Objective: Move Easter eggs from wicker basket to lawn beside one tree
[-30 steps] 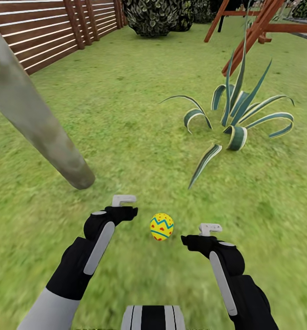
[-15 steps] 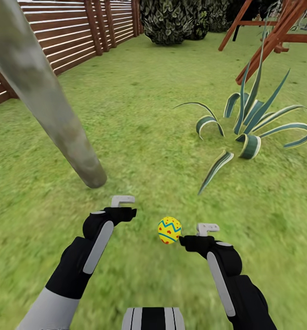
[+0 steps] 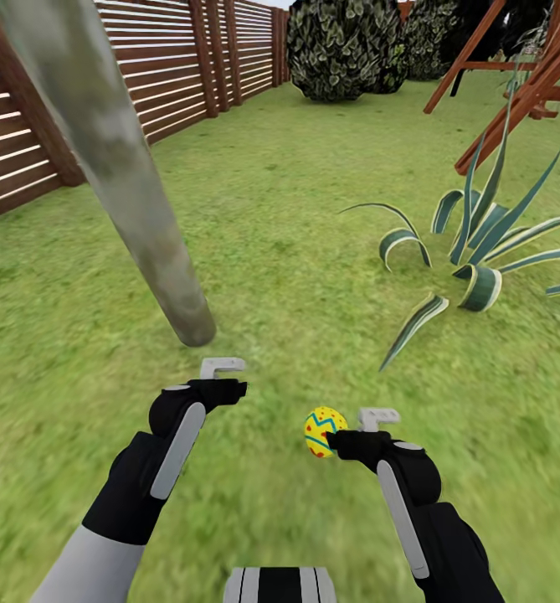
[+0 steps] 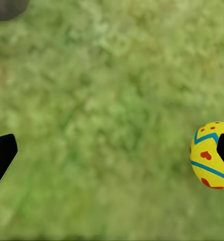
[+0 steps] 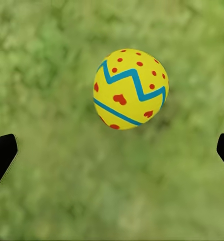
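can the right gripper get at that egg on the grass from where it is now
Probably yes. The egg lies in the open on the grass, right beside the right gripper, whose jaws are spread wide with nothing between them. The tree trunk and striped plant stand well off.

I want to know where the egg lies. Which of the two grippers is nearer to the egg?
The right gripper: the egg lies on the lawn just beside it, while the left gripper is apart, nearer the tree trunk.
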### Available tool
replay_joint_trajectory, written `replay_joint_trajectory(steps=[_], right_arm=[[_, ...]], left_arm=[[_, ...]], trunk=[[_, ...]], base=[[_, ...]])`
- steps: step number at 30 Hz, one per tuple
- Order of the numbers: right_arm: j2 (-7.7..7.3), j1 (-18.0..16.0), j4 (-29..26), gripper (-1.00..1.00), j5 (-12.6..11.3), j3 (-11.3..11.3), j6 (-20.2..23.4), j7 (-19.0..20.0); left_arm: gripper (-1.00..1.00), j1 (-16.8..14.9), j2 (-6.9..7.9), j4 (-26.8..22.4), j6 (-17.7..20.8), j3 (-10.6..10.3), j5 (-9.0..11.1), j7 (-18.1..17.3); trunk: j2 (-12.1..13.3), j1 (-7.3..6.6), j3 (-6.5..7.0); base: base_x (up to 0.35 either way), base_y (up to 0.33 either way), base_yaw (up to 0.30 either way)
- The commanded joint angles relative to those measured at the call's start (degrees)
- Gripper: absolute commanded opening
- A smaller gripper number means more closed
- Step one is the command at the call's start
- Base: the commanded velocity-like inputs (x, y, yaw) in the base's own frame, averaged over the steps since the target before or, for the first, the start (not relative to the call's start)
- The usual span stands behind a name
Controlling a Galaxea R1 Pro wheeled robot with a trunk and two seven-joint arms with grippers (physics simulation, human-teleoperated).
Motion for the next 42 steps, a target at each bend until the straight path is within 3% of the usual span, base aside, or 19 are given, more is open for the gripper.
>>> replay_joint_trajectory(steps=[1,8,13,17,18,21,24,29,42], right_arm=[[0.0,0.0,-0.1,1.0,-0.6,0.0,0.2,-0.6],[0.0,0.0,-0.1,1.0,-0.6,0.1,0.2,-0.6],[0.01,0.0,-0.1,1.0,-0.6,0.1,0.2,-0.6],[0.01,0.0,-0.1,1.0,-0.6,0.1,0.2,-0.6],[0.01,0.0,-0.1,1.0,-0.6,0.1,0.2,-0.6],[0.01,0.0,-0.1,1.0,-0.6,0.1,0.2,-0.6],[0.01,0.0,-0.1,1.0,-0.6,0.1,0.2,-0.6],[0.01,0.0,-0.1,1.0,-0.6,0.2,0.2,-0.6],[0.01,0.0,0.0,1.0,-0.6,1.7,0.2,-0.7]], left_arm=[[1.0,0.0,0.0,0.0,0.1,0.0,0.6,0.6],[1.0,0.0,0.0,0.0,0.2,0.2,0.6,0.6],[1.0,-0.1,-0.04,0.1,0.6,2.4,0.6,0.6],[1.0,-0.1,-0.03,1.8,2.6,7.7,0.6,0.6],[1.0,-0.1,-0.02,3.5,3.2,10.9,0.5,0.6],[1.0,-0.2,-0.01,8.7,3.9,16.4,0.6,0.6],[1.0,-0.5,0.04,13.3,4.2,19.5,0.7,0.6],[1.0,-0.6,0.07,14.9,4.1,20.7,0.8,0.6],[1.0,-0.5,0.08,15.1,3.9,21.2,0.9,0.4]], trunk=[[0.0,-0.03,0.11],[0.1,-0.21,1.15],[0.2,-0.34,1.89],[0.2,-0.45,2.48],[0.2,-0.47,2.63],[0.3,-0.55,3.07],[0.3,-0.63,3.5],[0.4,-0.76,4.22],[0.4,-0.76,3.2]], base=[[0.0,0.0,0.181],[0.0,0.0,0.181],[0.0,0.0,0.181],[0.0,0.0,0.181],[0.0,0.0,0.18],[0.0,0.0,0.175],[0.0,0.0,0.166],[0.0,0.0,0.161],[0.0,0.0,0.159]])
